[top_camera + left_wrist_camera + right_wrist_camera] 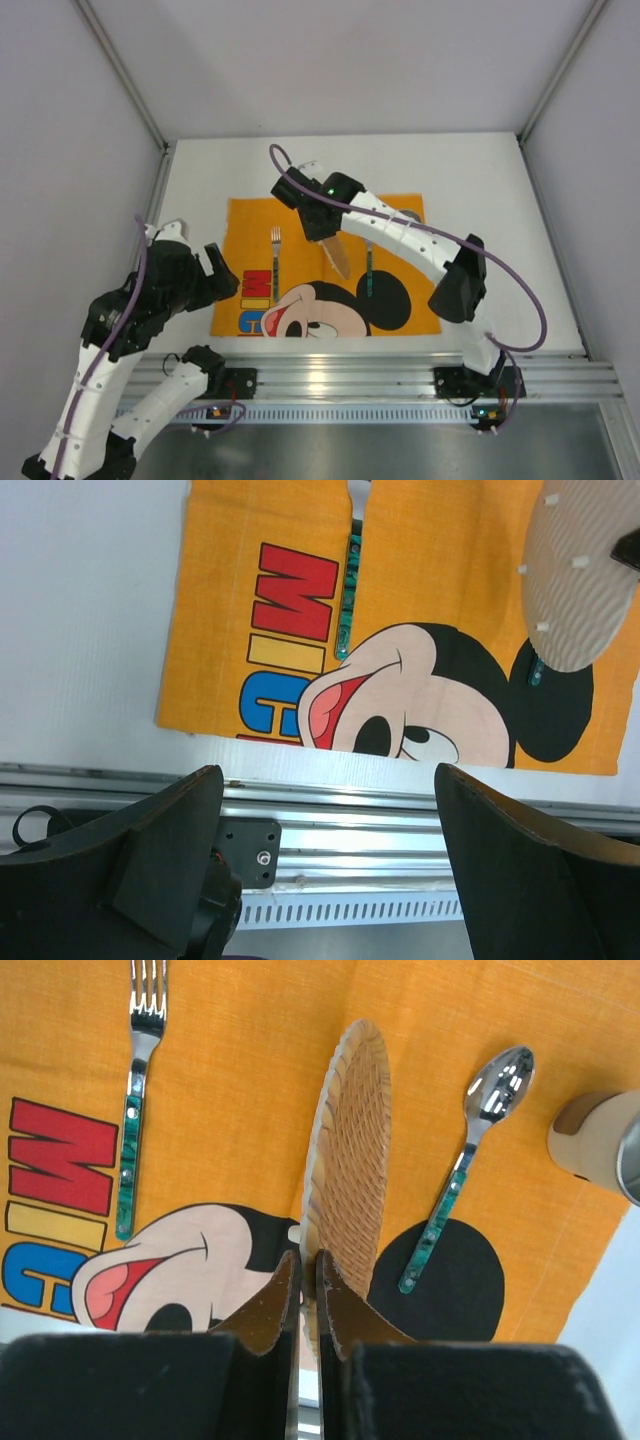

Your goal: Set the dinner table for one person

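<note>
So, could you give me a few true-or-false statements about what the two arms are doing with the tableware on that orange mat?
1. The right gripper pinches the woven plate by its rim. True.
2. The woven plate lies flat on the orange mat. False: it is held on edge above the mat.
3. The left gripper holds the fork. False: that gripper is open and empty, and the fork lies on the mat.
4. The fork and the spoon both have green handles. True.
</note>
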Robot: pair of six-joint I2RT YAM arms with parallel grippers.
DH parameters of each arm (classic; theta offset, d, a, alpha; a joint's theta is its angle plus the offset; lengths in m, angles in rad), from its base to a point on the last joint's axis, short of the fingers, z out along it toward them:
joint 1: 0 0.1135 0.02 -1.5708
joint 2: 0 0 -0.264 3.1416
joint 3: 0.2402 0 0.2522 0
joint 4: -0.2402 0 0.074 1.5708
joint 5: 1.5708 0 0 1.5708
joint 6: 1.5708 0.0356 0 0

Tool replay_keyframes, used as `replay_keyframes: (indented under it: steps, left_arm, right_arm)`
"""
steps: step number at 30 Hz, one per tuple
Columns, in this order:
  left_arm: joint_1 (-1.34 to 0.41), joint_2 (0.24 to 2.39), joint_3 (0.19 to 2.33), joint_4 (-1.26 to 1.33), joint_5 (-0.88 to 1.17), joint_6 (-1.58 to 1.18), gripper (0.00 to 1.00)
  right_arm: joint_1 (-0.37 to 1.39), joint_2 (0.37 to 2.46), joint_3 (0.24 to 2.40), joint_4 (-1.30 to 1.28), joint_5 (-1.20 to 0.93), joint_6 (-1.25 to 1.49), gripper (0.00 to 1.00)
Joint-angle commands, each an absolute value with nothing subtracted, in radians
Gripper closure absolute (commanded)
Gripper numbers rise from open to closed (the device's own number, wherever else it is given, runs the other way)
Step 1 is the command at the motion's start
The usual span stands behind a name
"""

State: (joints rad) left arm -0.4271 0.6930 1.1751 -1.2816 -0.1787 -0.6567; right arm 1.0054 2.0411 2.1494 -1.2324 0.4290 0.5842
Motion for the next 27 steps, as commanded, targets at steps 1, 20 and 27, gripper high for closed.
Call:
replay_keyframes:
  steps: [1,20,27]
  left_arm:
    - [-0.426,0.673,1.209,-1.362,-0.187,-0.689,0.08]
    - [-0.426,0.657,1.272,-1.493,-0.227,-0.701,0.09]
    - [-0.425,0.664,1.275,-1.500,-0.232,-0.690,0.09]
  right_arm:
    - [1.008,2.089,2.201,-1.151,0.453,0.583,1.00]
    - [1.015,2.321,2.105,-0.977,0.253,0.707,1.00]
    - [1.019,2.378,2.072,-0.942,0.192,0.710,1.00]
